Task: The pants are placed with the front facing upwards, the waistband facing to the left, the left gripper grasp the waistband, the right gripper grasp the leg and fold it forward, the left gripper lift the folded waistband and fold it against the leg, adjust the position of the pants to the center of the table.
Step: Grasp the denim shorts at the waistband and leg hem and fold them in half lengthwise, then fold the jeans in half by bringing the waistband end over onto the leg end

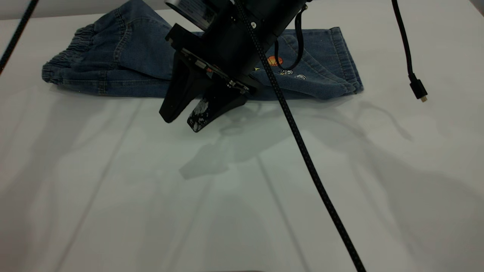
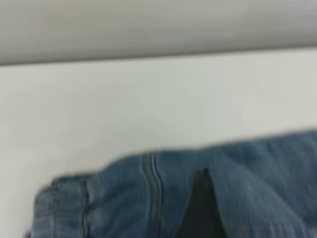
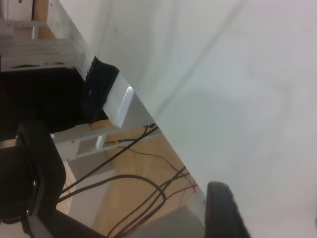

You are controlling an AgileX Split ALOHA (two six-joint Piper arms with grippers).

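The blue denim pants [image 1: 124, 60] lie folded lengthwise at the far side of the white table [image 1: 113, 196]. The ruffled waistband [image 1: 72, 49] points left, the leg hem [image 1: 346, 60] points right, and a small cartoon print [image 1: 275, 60] faces up. My right gripper [image 1: 181, 121] hangs open and empty just in front of the pants' near edge, one tip scuffed white. One of its fingers [image 3: 224, 213] shows over bare table in the right wrist view. Of my left gripper only one dark finger [image 2: 200, 208] shows, held clear of the denim [image 2: 124, 198].
A braided black cable [image 1: 302, 151] crosses the middle of the table. A loose black cable with a plug [image 1: 418, 90] dangles at the right. Past the table edge [image 3: 124, 99] are floor cables [image 3: 133, 183] and a black chair [image 3: 34, 173].
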